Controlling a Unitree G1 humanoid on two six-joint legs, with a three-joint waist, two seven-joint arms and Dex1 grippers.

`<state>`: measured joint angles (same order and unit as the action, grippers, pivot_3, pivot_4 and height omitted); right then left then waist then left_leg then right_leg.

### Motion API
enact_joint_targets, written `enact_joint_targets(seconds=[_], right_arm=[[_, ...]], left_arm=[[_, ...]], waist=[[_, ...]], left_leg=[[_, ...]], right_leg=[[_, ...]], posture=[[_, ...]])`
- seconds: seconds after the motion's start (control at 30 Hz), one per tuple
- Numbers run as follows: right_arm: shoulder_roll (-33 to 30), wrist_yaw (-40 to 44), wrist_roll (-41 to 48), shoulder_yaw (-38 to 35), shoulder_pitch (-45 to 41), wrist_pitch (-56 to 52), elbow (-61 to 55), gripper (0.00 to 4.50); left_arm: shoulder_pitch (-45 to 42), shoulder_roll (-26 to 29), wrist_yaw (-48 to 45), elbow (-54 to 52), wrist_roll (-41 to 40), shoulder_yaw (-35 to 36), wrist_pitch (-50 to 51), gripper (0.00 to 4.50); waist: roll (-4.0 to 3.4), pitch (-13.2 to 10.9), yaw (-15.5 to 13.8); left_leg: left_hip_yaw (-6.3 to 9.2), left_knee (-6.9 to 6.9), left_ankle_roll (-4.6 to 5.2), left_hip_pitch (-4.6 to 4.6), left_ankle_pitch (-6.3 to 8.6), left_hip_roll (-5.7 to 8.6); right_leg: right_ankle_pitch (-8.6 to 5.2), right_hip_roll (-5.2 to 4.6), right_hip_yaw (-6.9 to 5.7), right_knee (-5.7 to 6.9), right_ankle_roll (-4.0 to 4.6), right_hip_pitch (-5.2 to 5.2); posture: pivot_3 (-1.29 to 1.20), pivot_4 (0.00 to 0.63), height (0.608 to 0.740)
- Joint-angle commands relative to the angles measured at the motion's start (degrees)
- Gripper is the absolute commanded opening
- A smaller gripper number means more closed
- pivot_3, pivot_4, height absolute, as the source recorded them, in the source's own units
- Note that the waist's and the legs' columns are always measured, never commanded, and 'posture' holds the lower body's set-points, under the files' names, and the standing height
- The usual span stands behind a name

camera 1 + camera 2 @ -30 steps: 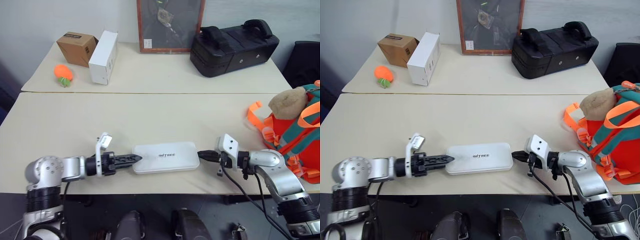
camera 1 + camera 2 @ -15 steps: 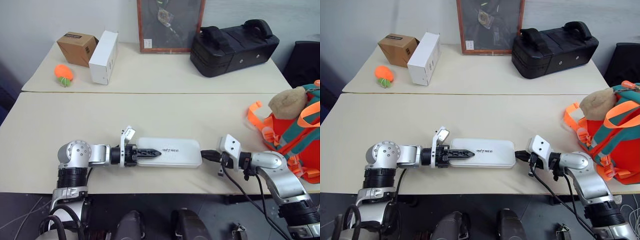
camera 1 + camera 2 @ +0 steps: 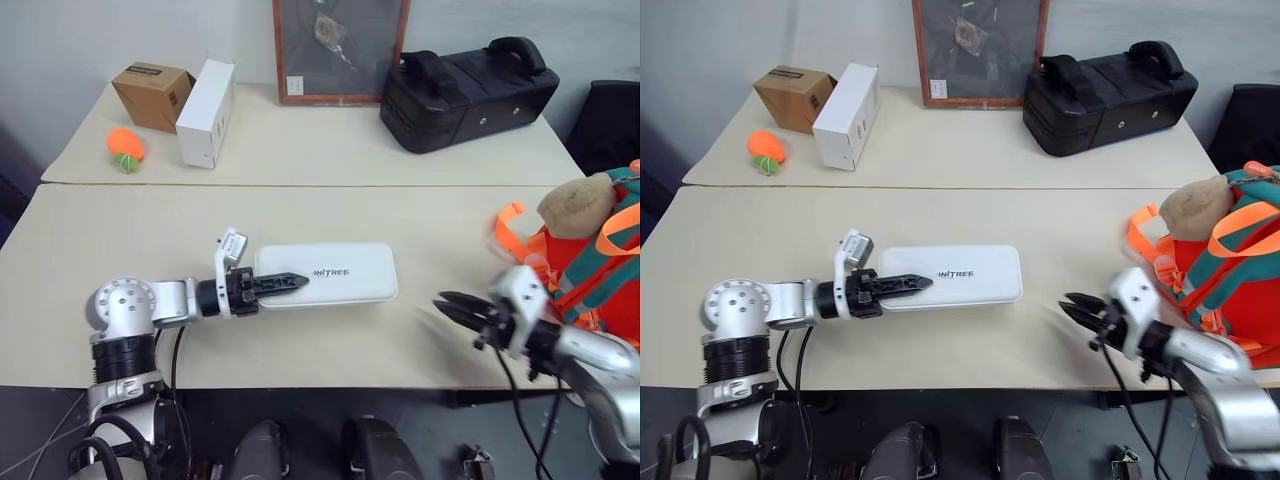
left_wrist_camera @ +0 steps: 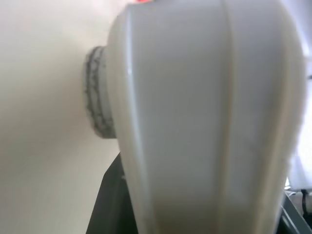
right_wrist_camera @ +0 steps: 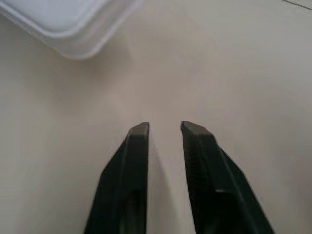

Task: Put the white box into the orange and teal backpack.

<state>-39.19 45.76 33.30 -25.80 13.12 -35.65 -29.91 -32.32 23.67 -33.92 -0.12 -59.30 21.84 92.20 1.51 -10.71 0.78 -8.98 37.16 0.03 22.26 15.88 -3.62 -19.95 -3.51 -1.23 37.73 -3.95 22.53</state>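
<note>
The left gripper (image 3: 285, 283) has the white box (image 3: 330, 273) pinched by its left end, one black finger lying across the top face. The box sits above the near part of the front desk (image 3: 300, 215), roughly midway along its front edge; from these views I cannot tell whether it rests on the surface or is lifted just clear. In the left wrist view the box (image 4: 204, 117) looms right up against the camera. The right gripper (image 3: 462, 309) hangs near the desk's front right corner, well apart from the box, its two fingers slightly parted with nothing between them; the right wrist view shows bare desk between the finger pads (image 5: 139, 134) and a corner of the box further off.

The step in hand looks like the carry: the box is grasped but not yet anywhere near the orange and teal backpack (image 3: 590, 270), which stands at the desk's right edge with a tan plush bear (image 3: 575, 205) on top. The next move calls for swinging the box rightward to the backpack and finding its opening, which is not clear from here; the right gripper may need to hold the bag steady or take the box over.

Counted: one white box, one backpack, two grippers. On the rear desk (image 3: 330, 150): one black case (image 3: 465, 95), one framed picture (image 3: 340, 50), one white carton (image 3: 207, 113), one brown cardboard box (image 3: 153, 96), one orange toy (image 3: 126, 148).
</note>
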Motion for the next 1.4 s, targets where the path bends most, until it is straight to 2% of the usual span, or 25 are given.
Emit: enact_joint_targets(seconds=[0.03, 0.13, 0.23, 0.33, 0.47, 0.6, 0.73, 0.83, 1.2, 1.3, 1.4], right_arm=[[-1.14, 0.12, 8.27, -16.23, 8.43, -6.35, -6.21, 2.29], [-1.43, -0.25, 11.48, -26.09, 13.67, -8.93, -5.64, 3.3], [-1.36, -2.55, 13.97, -31.07, 14.38, -10.58, -3.66, 4.38], [-1.81, -5.06, 15.36, -31.48, 11.79, -11.39, -1.39, 4.48], [-2.56, -11.92, 11.44, -26.21, 3.43, -10.01, 2.58, 4.48], [-0.59, -17.09, 12.41, -20.12, -9.71, -9.87, 10.26, 4.48], [2.66, -21.21, 5.74, -12.4, -21.57, -3.03, 21.13, 4.48], [3.96, -21.91, 2.64, -10.26, -25.39, 1.81, 25.79, 3.84], [2.89, -10.56, 5.93, -6.24, -26.64, 5.71, 25.74, 0.04], [1.19, -4.72, 11.4, -5.58, -26.33, 1.55, 22.52, 0.02], [-3.59, 4.63, 20.37, -2.87, -25.53, -6.65, 16.55, 0.02]], left_arm=[[0.28, 0.31, -2.03, -7.48, -3.7, 0.67, -3.27, 1.32], [0.24, 0.1, -1.96, -9.15, -3.81, 0.05, -5.75, 1.32], [-0.86, 0.34, -2.54, -9.88, -4.29, -0.5, -8.2, 1.32], [-2.8, 0.55, -2.4, -10.48, -4.89, -1.11, -9.68, 1.32], [-4.94, 0.46, -1.08, -11.31, -6.64, -0.88, -10.39, 1.32], [-4.72, 0.21, 0.76, -12.45, -7.86, -0.62, -11.45, 1.32], [-4.16, -0.28, 3.64, -12.51, -8.03, -0.29, -13.19, 1.32], [-3.81, -0.19, 5.65, -12.25, -8.09, 0.21, -14.46, 1.32], [-2.63, 3.09, 9.27, -10.96, -7.1, 1.98, -18.67, 1.32], [-2.64, 4.45, 9.27, -10.19, -6.7, 2.04, -19.7, 1.32], [-2.8, 6.54, 8.13, -8.98, -5.74, 1.94, -21.24, 1.32]], waist=[[0.0, 0.0, -0.45], [0.01, 0.0, -0.51], [0.02, 0.0, -0.08], [0.03, 0.0, 0.35], [0.03, 0.0, 0.96], [0.02, -0.01, 1.13], [0.01, -0.01, 1.05], [0.0, -0.02, 0.81], [-0.01, -0.02, 1.03], [-0.02, -0.03, 1.03], [-0.06, -0.05, 1.02]], left_leg=[[0.0, 0.0, 0.01, 0.0, 0.0, 0.01], [-0.04, -0.01, 0.05, -0.05, 0.0, 0.02], [-0.04, -0.03, 0.02, -0.08, 0.01, 0.02], [-0.03, -0.07, 0.05, -0.08, -0.01, 0.01], [-0.05, -0.06, 0.05, -0.02, -0.01, 0.02], [-0.08, -0.08, -0.01, -0.05, -0.03, -0.02], [-0.11, -0.03, -0.04, -0.07, -0.07, -0.04], [-0.14, -0.04, -0.04, -0.03, -0.09, -0.02], [-0.2, -0.02, -0.07, -0.03, -0.15, -0.05], [-0.2, -0.05, -0.09, -0.05, -0.16, -0.08], [-0.2, -0.08, -0.09, -0.04, -0.15, -0.09]], right_leg=[[0.0, 0.0, 0.0, -0.05, 0.0, -0.03], [0.01, 0.01, 0.07, -0.16, -0.01, -0.1], [0.01, 0.06, 0.12, -0.15, -0.01, -0.1], [0.0, 0.07, 0.13, -0.15, 0.0, -0.08], [0.0, 0.08, 0.14, -0.16, 0.0, -0.03], [0.0, 0.16, 0.18, -0.13, -0.01, 0.0], [0.0, 0.2, 0.21, -0.07, -0.01, 0.02], [0.0, 0.18, 0.23, -0.05, -0.01, 0.07], [0.01, 0.21, 0.26, -0.05, -0.04, 0.06], [0.01, 0.24, 0.27, -0.03, -0.03, 0.07], [0.01, 0.24, 0.28, -0.04, -0.03, 0.09]], posture=[[0.0, 0.15, 0.74], [0.0, 0.15, 0.74], [0.0, 0.15, 0.74], [0.0, 0.15, 0.74], [0.0, 0.15, 0.74], [0.0, 0.15, 0.74], [0.0, 0.15, 0.74], [0.0, 0.15, 0.74], [0.0, 0.15, 0.74], [0.0, 0.15, 0.74], [0.0, 0.15, 0.74]])
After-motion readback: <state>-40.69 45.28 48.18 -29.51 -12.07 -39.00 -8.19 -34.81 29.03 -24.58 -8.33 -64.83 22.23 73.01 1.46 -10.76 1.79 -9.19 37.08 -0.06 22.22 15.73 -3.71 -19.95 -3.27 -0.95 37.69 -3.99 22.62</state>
